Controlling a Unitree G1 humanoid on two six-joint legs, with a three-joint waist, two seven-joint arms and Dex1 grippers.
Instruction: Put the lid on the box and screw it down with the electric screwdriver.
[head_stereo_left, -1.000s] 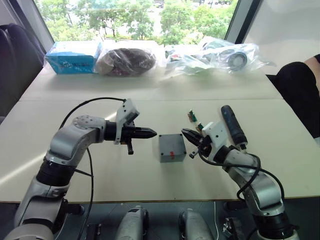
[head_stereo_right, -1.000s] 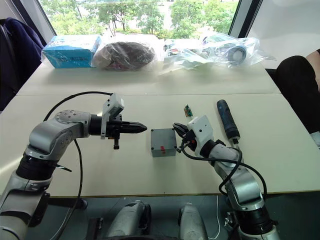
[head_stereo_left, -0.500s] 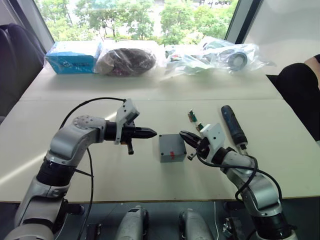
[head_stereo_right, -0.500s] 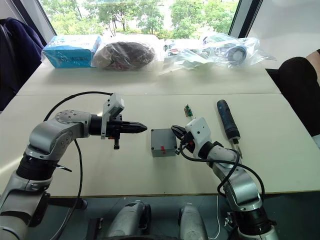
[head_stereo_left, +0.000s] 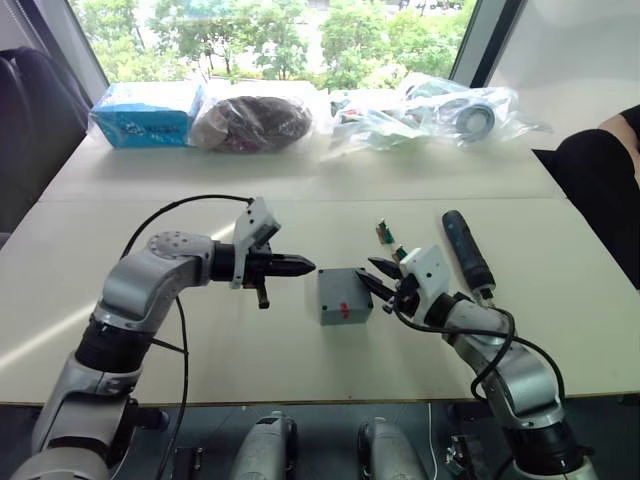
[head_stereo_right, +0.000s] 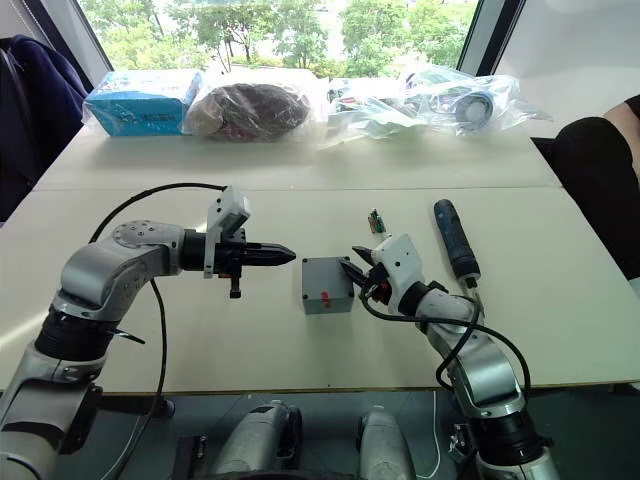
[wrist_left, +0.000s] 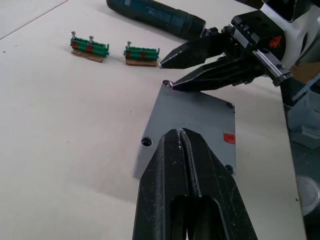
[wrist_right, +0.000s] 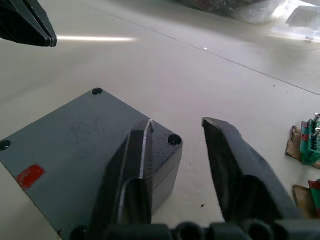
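Note:
The grey box (wrist_right: 164, 176) stands mid-table with the flat lid (head_stereo_left: 343, 290) lying on top; corner holes and a red sticker mark the lid's face. My right gripper (head_stereo_left: 372, 275) is open at the box's far right corner, one finger over the lid's corner hole and the other beyond the edge, nothing held. My left gripper (head_stereo_left: 306, 265) is shut and empty, hovering a little left of the box and pointing at it. The black electric screwdriver (head_stereo_left: 466, 250) lies on the table to the right of my right arm.
Two small green terminal parts (head_stereo_left: 382, 232) (wrist_left: 142, 52) lie just behind the box. A blue carton (head_stereo_left: 146, 113) and several plastic bags (head_stereo_left: 430, 112) line the table's far side. A person in black (head_stereo_left: 600, 170) sits at the right edge.
My right gripper has opened and sunk slightly at the box's far right corner. The left arm has barely moved.

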